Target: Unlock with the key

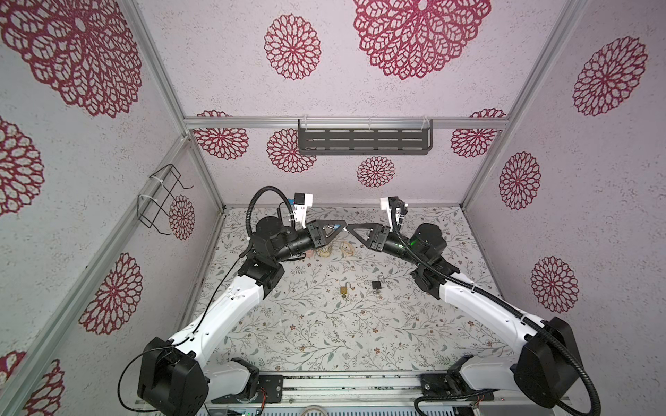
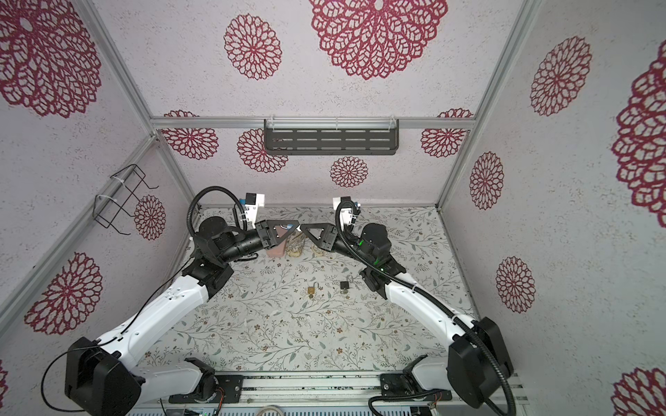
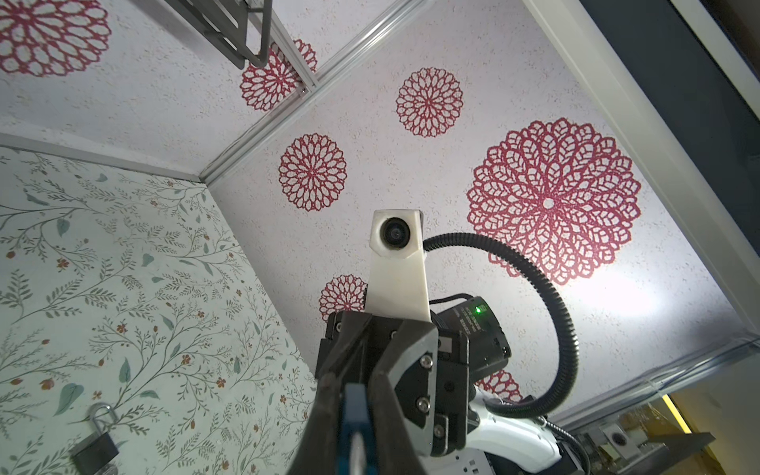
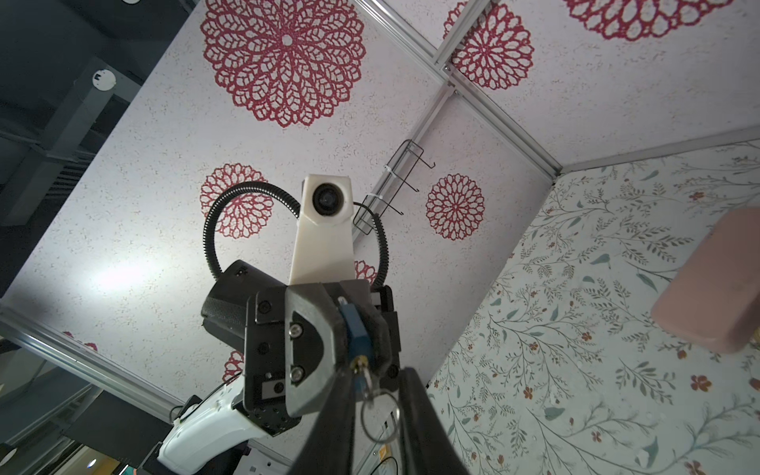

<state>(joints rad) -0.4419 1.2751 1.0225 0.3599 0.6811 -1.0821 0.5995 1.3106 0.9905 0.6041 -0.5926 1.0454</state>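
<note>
A brass padlock (image 1: 345, 289) and a black padlock (image 1: 377, 285) lie mid-table. Farther off, raised above the table, the left gripper (image 1: 339, 224) is clamped on a blue lock (image 4: 355, 329). The key (image 4: 362, 380) sticks out of it, and its ring (image 4: 380, 415) hangs between the parted fingers of the right gripper (image 1: 351, 228).

Left gripper (image 3: 354, 388): we see it clamped on a blue piece (image 3: 356, 427).
Padlock (image 3: 94, 450): black, we find it lying on the floral mat (image 3: 123, 267), apart.
</note>
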